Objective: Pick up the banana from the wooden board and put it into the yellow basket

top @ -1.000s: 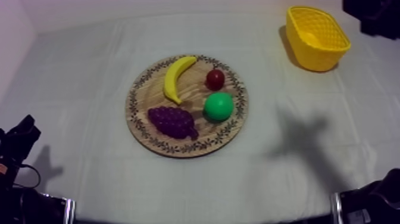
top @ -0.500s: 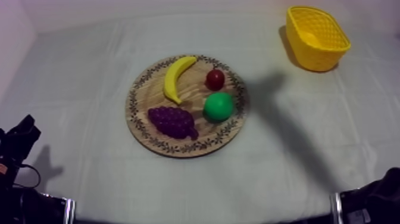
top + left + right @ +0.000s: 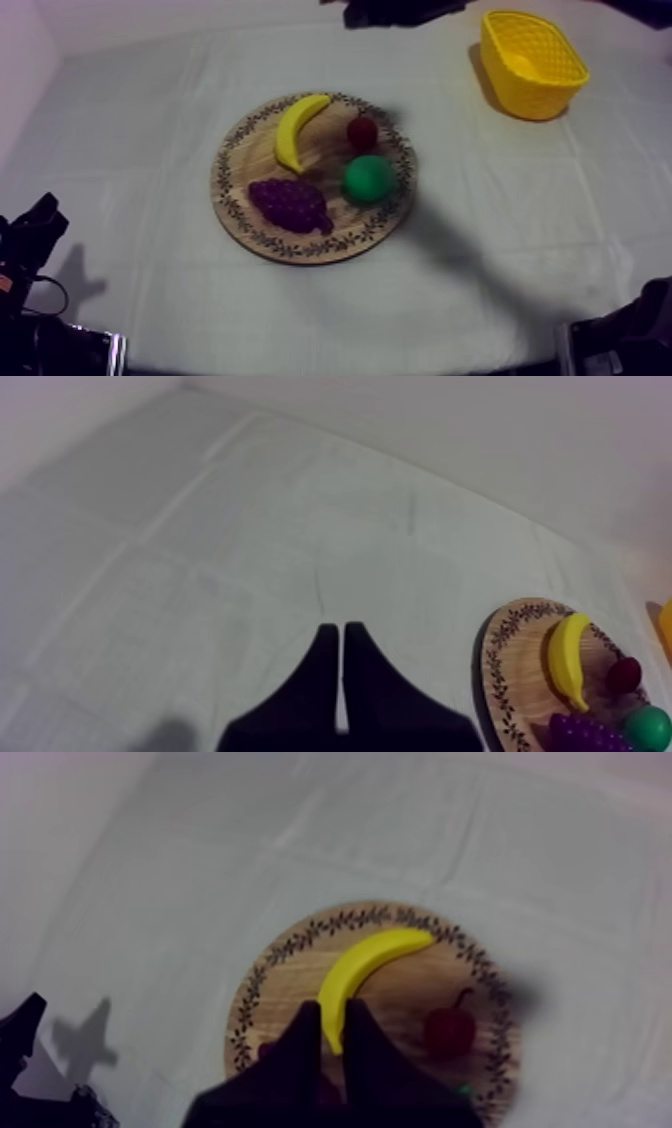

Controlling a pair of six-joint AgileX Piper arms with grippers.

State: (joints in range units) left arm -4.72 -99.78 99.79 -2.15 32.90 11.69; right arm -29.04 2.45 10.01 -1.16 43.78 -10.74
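Right end effector (image 3: pixel 333 1008) had swung in over the board (image 3: pixel 405 997), barely parted and empty above the banana (image 3: pixel 365 962); it likely needed widening before descending.

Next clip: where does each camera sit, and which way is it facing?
Top view: above the table, slanting down on the wooden board and yellow basket; left arm lower left, right arm at the upper edge.
Left wrist view: low, looking across the cloth toward the board; shut left gripper shows.
Right wrist view: above the board, looking down at the banana past the barely open right gripper.
Shared: all three show board and banana.
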